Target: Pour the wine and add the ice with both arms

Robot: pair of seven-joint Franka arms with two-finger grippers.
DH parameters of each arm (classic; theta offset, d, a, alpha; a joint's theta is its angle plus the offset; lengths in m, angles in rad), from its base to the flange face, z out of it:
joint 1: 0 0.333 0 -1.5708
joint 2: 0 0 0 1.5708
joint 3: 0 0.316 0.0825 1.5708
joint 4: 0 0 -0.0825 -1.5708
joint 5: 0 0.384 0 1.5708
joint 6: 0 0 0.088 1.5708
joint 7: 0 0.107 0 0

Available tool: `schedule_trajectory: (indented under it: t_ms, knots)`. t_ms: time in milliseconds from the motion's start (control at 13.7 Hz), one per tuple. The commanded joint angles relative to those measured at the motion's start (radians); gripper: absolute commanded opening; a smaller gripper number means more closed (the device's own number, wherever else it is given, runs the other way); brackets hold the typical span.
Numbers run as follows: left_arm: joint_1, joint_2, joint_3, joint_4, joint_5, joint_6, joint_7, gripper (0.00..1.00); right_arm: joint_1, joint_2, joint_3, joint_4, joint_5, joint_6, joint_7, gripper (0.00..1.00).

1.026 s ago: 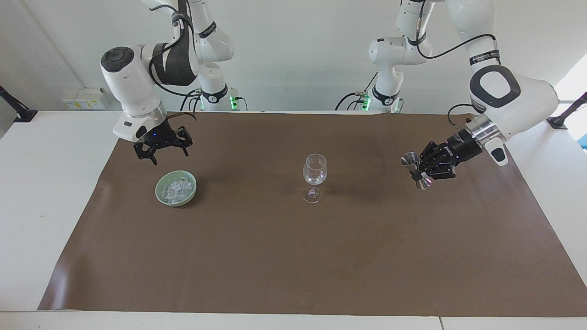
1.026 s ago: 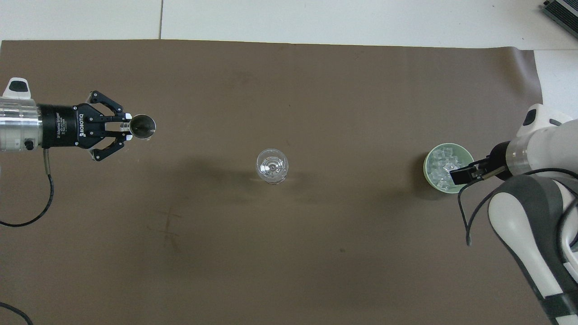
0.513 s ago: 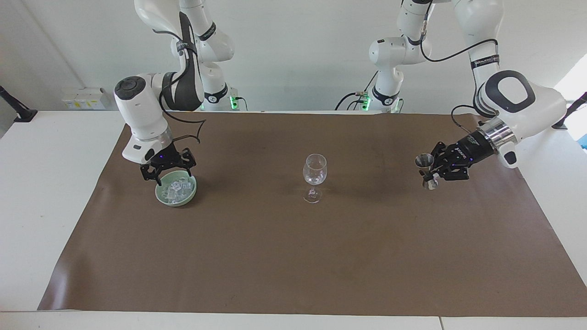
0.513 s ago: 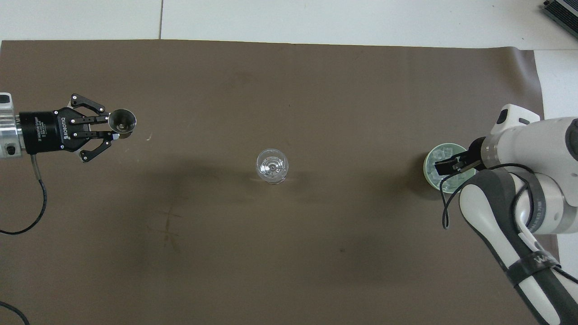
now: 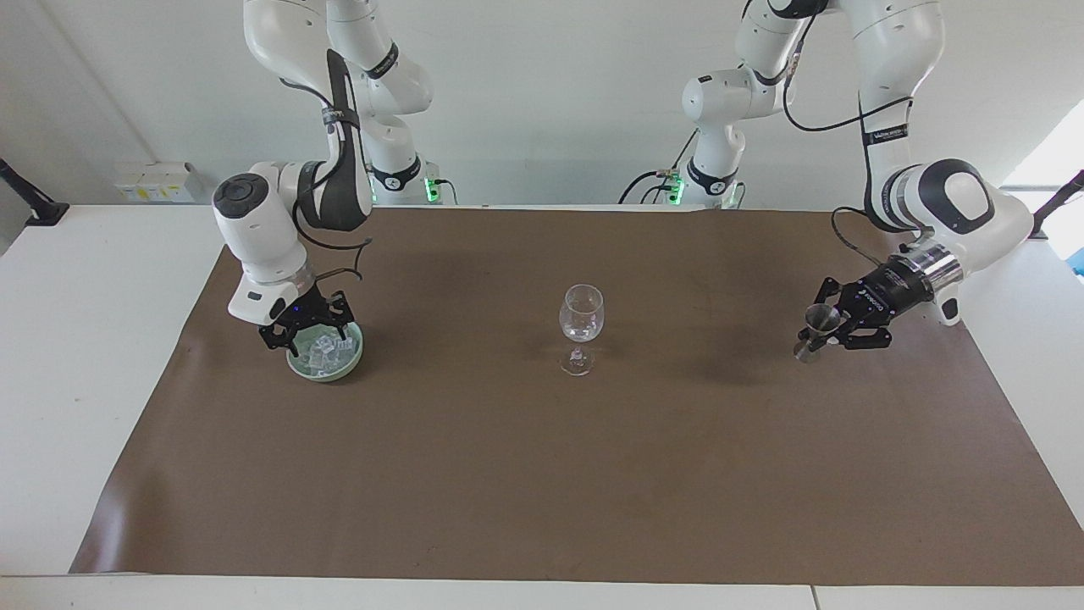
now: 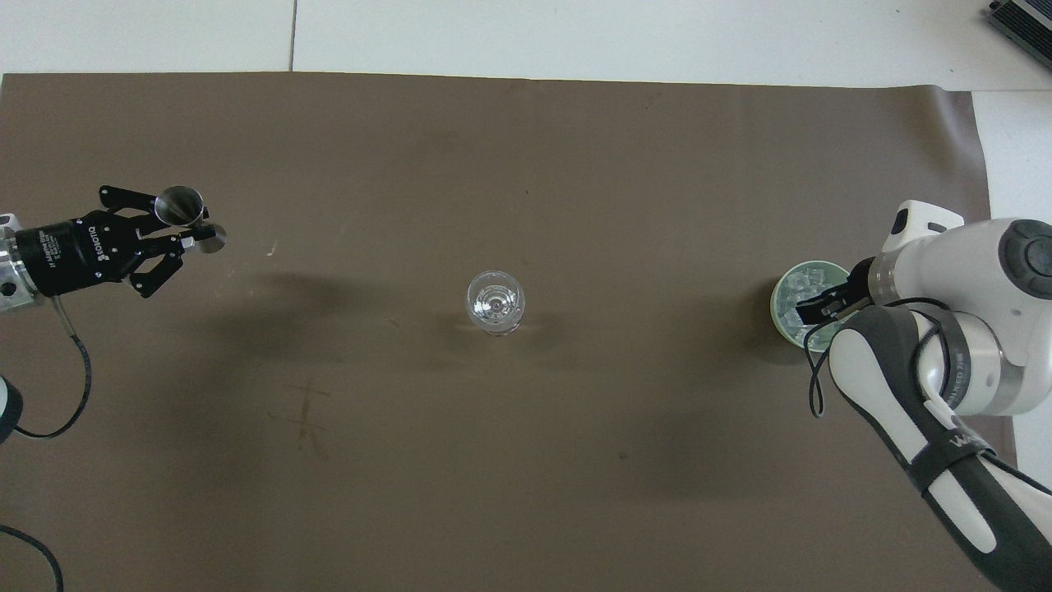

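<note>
Readable text: "ROBOTIQ" on the left gripper (image 6: 191, 238) body, mid-left edge of the overhead frame; "WA…" lettering on the black band of the right arm (image 6: 945, 395), lower right, the rest of it unreadable. Left gripper is clamped on the waist of a steel jigger (image 5: 817, 332), fingertips pinched together around it; in the facing frame it sits at mid-right, and the jigger is tilted and held well above the brown mat (image 5: 542, 474). Right gripper (image 5: 311, 336) is at mid-left of the facing frame, fingertips just above the green bowl (image 5: 349, 364) of ice (image 5: 320, 354); fingers are apart. Bowl of ice sits on the mat, mid-right of the overhead frame. Wine glass (image 5: 581, 324) stands upright at centre frame, well apart from both grippers. Mat covers most of the white surface (image 5: 85, 356).
</note>
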Motion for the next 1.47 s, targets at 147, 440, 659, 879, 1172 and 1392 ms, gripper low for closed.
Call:
schedule_trajectory:
  t_ms: [147,440,659,879,1172,1392]
  knots:
    - [0.067,-0.012,-0.007,-0.136,-0.139,-0.035,0.158,0.00,-0.014,0.002,0.010,-0.022,-0.015,0.017,-0.012,0.63]
    - [0.076,-0.012,-0.007,-0.179,-0.219,-0.054,0.258,0.00,-0.012,0.009,0.010,-0.028,-0.015,0.019,-0.009,0.55]
    - [0.076,-0.014,-0.007,-0.221,-0.288,-0.051,0.277,0.00,-0.012,0.009,0.010,-0.028,-0.015,0.017,-0.009,0.43]
    - [0.084,0.015,-0.007,-0.221,-0.294,-0.055,0.312,0.00,-0.012,0.009,0.010,-0.025,-0.015,0.009,-0.011,0.36]
    - [0.067,0.055,-0.007,-0.218,-0.337,-0.034,0.375,0.00,-0.012,0.012,0.010,-0.015,-0.015,-0.003,-0.009,0.19]
    - [0.054,0.072,-0.007,-0.216,-0.358,-0.017,0.376,0.00,-0.011,0.010,0.010,0.028,-0.015,-0.062,0.009,0.08]
